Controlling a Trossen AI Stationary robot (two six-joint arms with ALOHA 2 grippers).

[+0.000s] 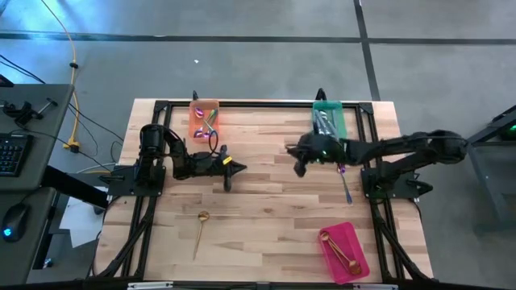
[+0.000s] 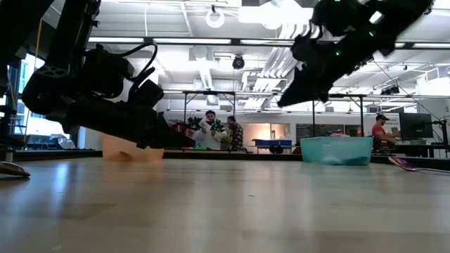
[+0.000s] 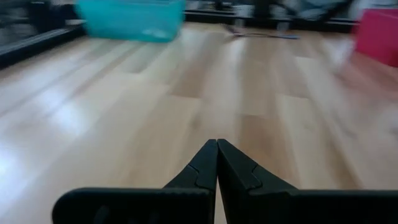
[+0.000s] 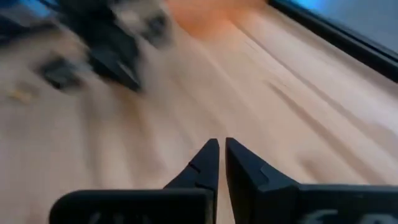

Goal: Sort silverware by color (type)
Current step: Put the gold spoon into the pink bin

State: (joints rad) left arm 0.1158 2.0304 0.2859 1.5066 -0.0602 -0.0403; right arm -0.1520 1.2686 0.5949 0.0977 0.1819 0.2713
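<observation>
My left gripper (image 1: 230, 167) (image 3: 217, 142) is shut and empty, low over the table's middle, right of the orange tray (image 1: 204, 119), which holds iridescent spoons. My right gripper (image 1: 294, 153) (image 4: 221, 142) is shut with nothing between its fingers. It hovers above the table, just near of the green tray (image 1: 329, 121), which holds silver spoons. A gold spoon (image 1: 200, 228) lies flat on the wood toward the near left. A lavender-handled spoon (image 1: 345, 184) (image 3: 261, 34) lies flat under the right arm. The pink tray (image 1: 343, 250) holds gold spoons.
Black frame rails run along the table's edges (image 1: 242, 103). The two grippers face each other across bare wood in the table's middle (image 1: 266, 201). Beyond the far edge the low view shows people (image 2: 211, 126) in the room.
</observation>
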